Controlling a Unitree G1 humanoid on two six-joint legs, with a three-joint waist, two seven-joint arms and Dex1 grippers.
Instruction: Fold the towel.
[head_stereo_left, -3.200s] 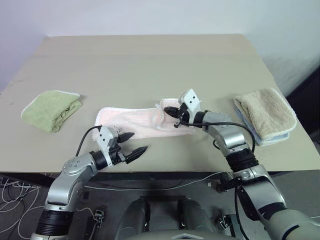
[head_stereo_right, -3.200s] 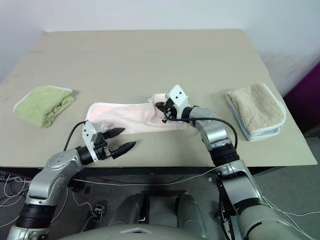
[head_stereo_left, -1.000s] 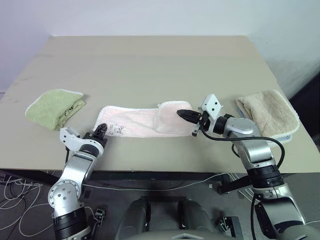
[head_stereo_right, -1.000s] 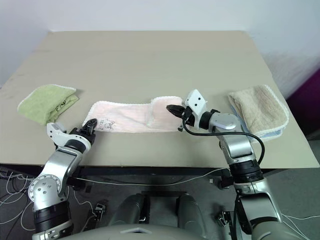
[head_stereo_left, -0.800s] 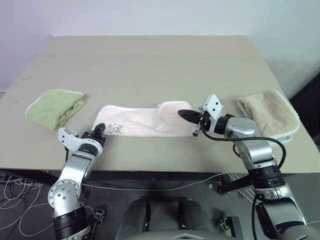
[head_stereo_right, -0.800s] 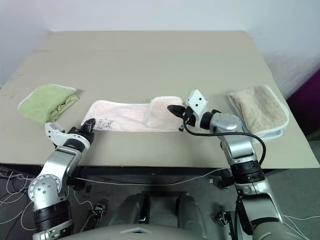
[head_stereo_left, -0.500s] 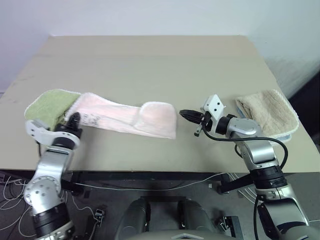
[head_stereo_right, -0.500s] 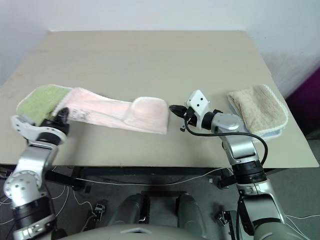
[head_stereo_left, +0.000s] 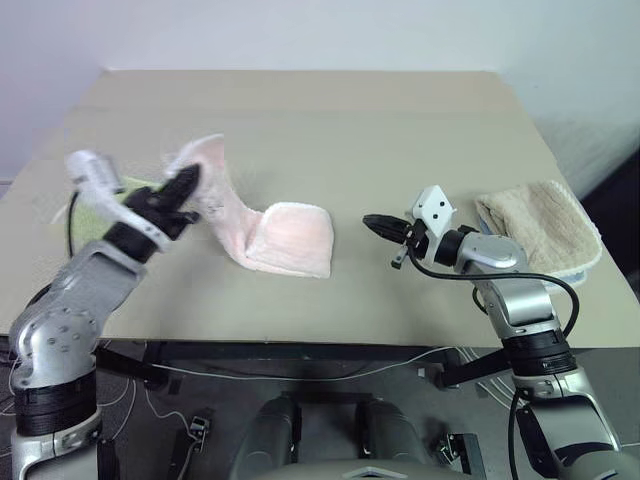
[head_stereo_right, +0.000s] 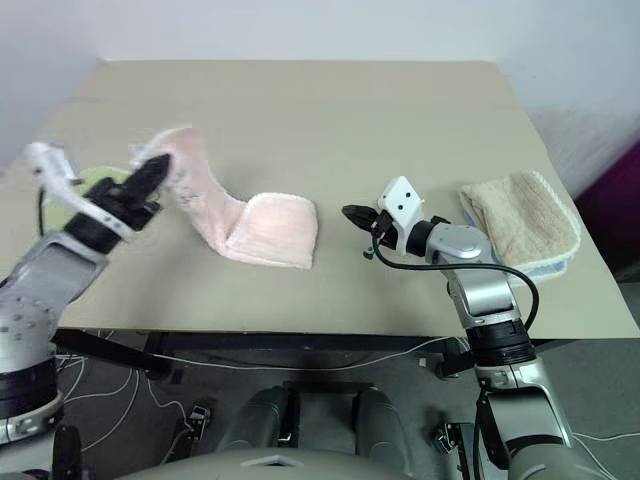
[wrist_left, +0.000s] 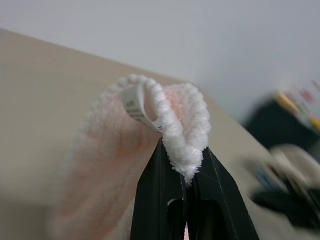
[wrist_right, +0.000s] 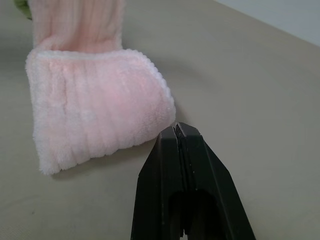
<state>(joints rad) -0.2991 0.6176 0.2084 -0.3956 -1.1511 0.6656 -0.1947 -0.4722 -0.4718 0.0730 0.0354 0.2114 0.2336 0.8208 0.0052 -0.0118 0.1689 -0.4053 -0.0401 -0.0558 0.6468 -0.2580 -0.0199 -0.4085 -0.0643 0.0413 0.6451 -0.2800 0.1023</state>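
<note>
- Since a moment ago, the left gripper (head_stereo_left: 190, 180) has lifted one end of the towel (head_stereo_left: 285, 235) high up.
- It pinches the white edge tight, above the table's (head_stereo_left: 330, 120) left side.
- Its other end lies folded on the table's middle.
- Just beside that end, the right gripper (head_stereo_left: 370, 222) is closed and holds nothing.

I see even, soft light with faint shadows on the worktop (head_stereo_left: 330, 130). My left gripper (head_stereo_left: 180, 190) and the towel (head_stereo_left: 285, 235) end smear with motion blur; the left wrist view's background is defocused.
</note>
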